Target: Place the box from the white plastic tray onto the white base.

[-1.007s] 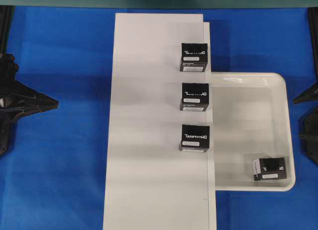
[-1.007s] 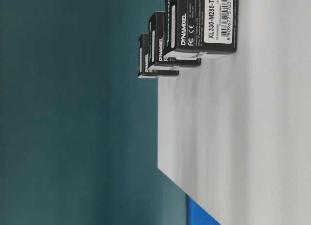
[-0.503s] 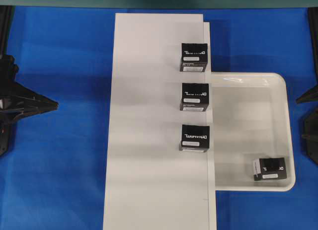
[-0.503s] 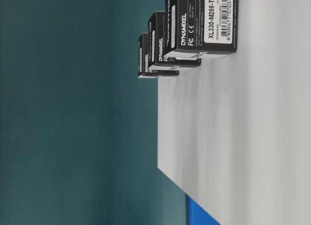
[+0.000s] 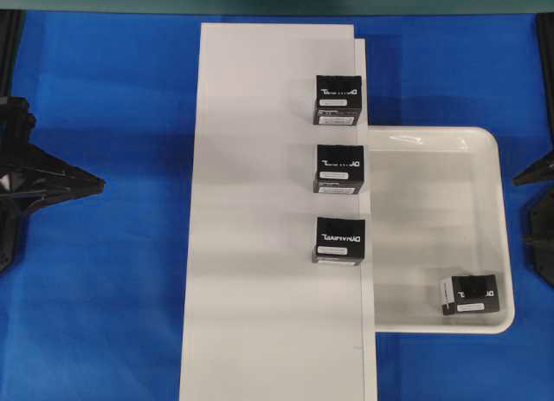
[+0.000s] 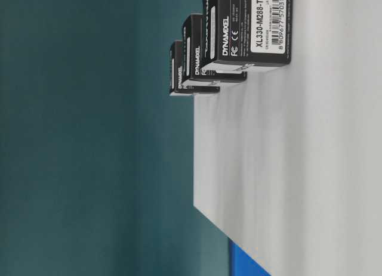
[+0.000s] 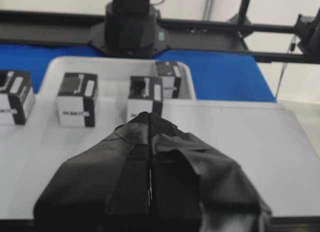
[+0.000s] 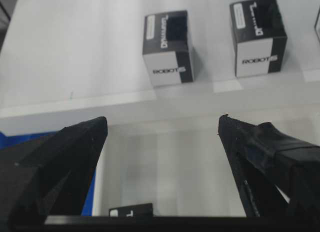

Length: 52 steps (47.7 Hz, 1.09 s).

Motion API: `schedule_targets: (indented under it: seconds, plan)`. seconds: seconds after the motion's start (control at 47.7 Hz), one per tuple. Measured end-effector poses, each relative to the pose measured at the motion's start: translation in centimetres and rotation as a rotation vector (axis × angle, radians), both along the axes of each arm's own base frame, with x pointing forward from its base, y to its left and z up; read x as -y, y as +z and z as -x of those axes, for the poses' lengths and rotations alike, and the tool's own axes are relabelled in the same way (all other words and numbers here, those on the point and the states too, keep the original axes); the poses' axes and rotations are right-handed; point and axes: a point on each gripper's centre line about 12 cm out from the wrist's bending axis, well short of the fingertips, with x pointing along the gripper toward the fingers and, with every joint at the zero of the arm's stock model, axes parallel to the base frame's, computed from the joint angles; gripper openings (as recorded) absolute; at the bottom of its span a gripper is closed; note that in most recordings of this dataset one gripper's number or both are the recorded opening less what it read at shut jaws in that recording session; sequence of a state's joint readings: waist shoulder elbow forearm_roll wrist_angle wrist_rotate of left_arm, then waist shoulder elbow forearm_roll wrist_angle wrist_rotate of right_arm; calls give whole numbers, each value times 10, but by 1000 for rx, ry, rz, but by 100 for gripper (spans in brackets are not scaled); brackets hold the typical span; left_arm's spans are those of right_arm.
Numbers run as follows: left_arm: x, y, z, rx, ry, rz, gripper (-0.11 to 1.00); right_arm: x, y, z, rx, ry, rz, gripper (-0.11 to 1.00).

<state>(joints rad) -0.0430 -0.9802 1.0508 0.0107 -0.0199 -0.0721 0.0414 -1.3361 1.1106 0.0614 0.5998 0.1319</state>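
Three black boxes [image 5: 338, 165] already sit in a row on the white base [image 5: 260, 245]. One box [image 5: 471, 294] remains in the white tray's [image 5: 433, 236] near corner. Right gripper [image 8: 162, 129] hovers beside the tray, fingers spread; left gripper [image 7: 150, 117] waits, fingers pressed together.

A blue worktop [image 5: 112, 271] fills the scene. A dark teal wall [image 6: 89, 139] stands behind it at 12 o'clock. Black frame rails [image 7: 225, 26] cross a pale wall [image 7: 50, 0].
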Motion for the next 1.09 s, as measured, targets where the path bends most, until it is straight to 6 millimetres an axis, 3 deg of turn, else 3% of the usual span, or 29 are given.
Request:
schedule_targets:
  seconds: [1.091]
  plan:
    - [3, 1, 1, 3, -17, 2, -7, 1, 2, 3, 26, -5, -5, 99]
